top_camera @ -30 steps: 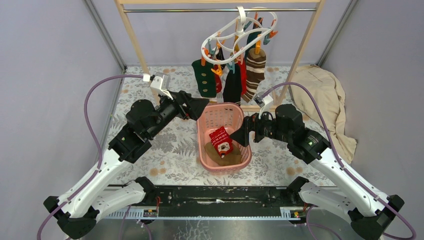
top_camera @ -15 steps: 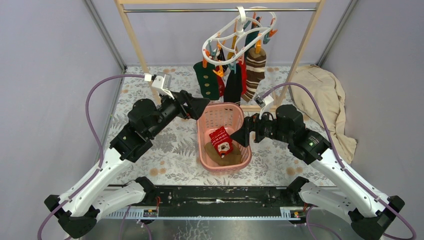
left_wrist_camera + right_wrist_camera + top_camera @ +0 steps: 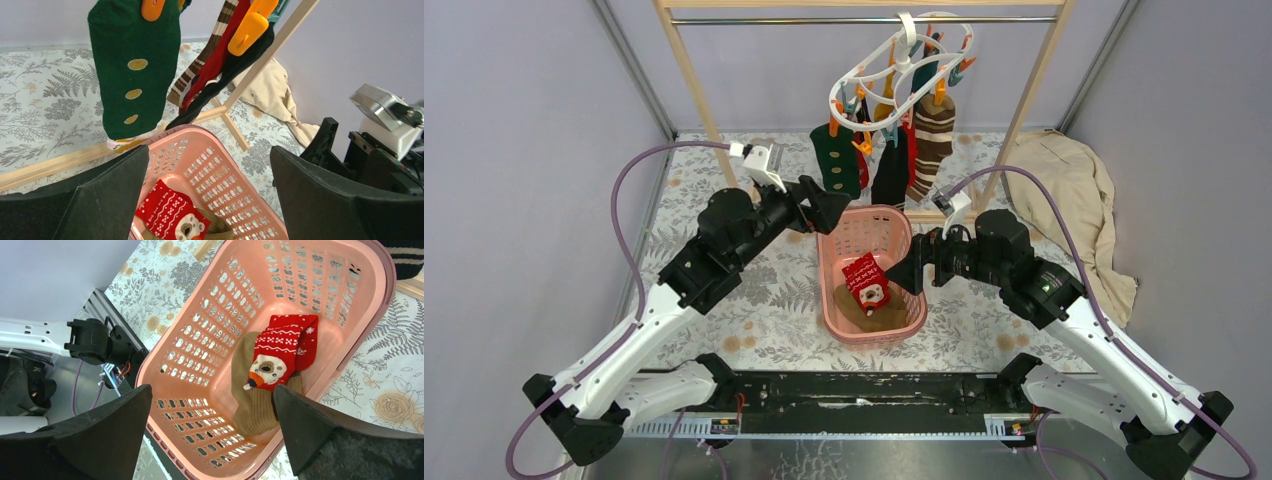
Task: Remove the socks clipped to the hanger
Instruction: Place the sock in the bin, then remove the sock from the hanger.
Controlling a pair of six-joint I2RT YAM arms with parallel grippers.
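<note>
I'm partway through: a red white-patterned sock (image 3: 282,347) and an olive-brown ribbed sock (image 3: 255,410) lie in the pink perforated plastic basket (image 3: 200,340), while the others hang from the white plastic oval hanger (image 3: 896,70) at upper centre of the top view. The left gripper (image 3: 829,210) and right gripper (image 3: 896,277) both gape wide, holding nothing. Next, I judge, the left must rise to the dark green yellow-dotted sock (image 3: 134,65) and pinch below its orange clip (image 3: 152,6). Only the left wrist view shows that clip close; only the top view shows the whole hanger.
</note>
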